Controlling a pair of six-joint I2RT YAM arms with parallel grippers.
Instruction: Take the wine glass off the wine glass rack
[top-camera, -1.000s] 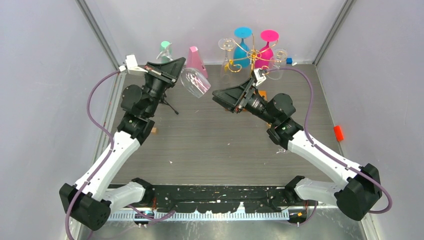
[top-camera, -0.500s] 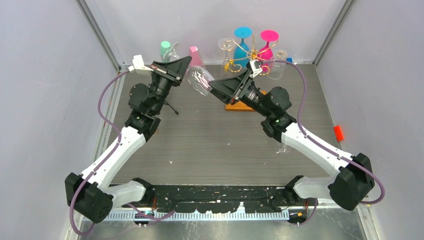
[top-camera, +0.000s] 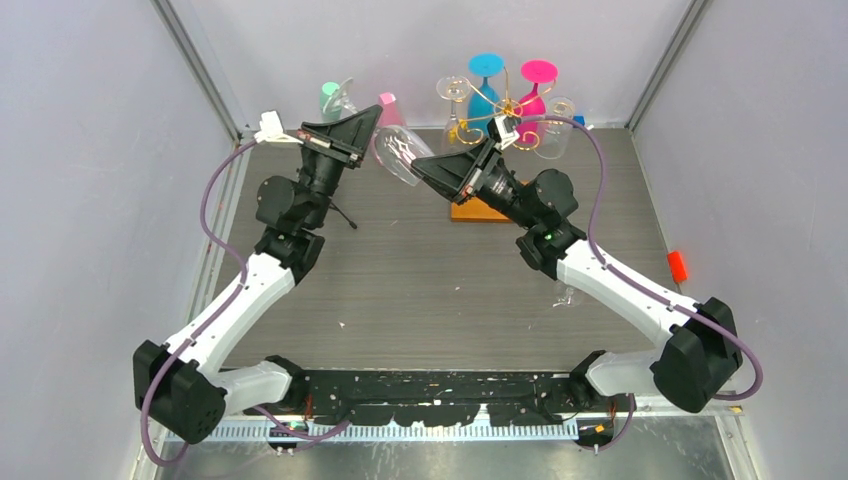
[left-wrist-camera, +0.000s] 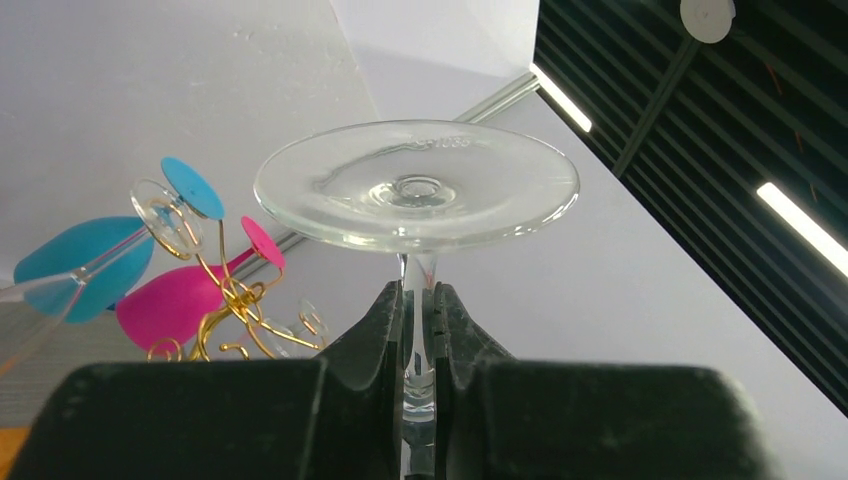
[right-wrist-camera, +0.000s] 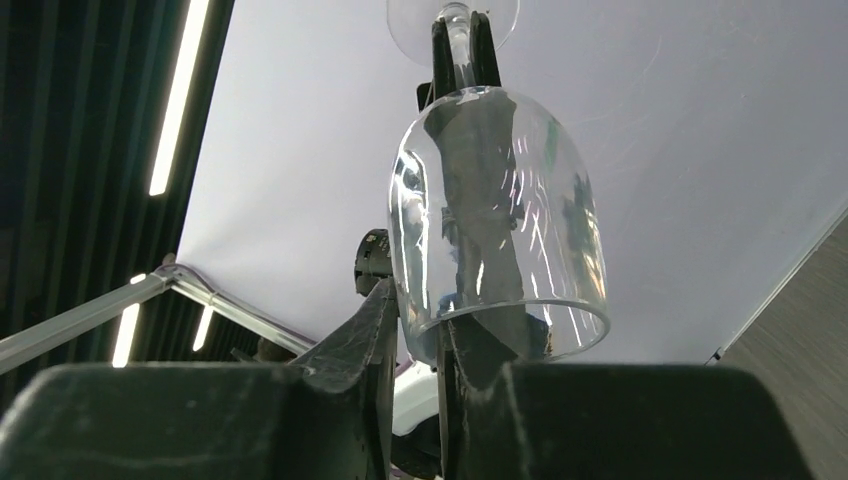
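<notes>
Wine glass (top-camera: 398, 157) was clear; rack (top-camera: 507, 104) gold wire, base (top-camera: 470, 212) orange-brown; blue glass (top-camera: 484, 95), pink glass (top-camera: 532, 100); surface (top-camera: 420, 270) grey, streaked.

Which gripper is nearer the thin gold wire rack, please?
Right: right gripper is just left of the rack; left gripper, holding the clear wine glass, is farther left.
</notes>
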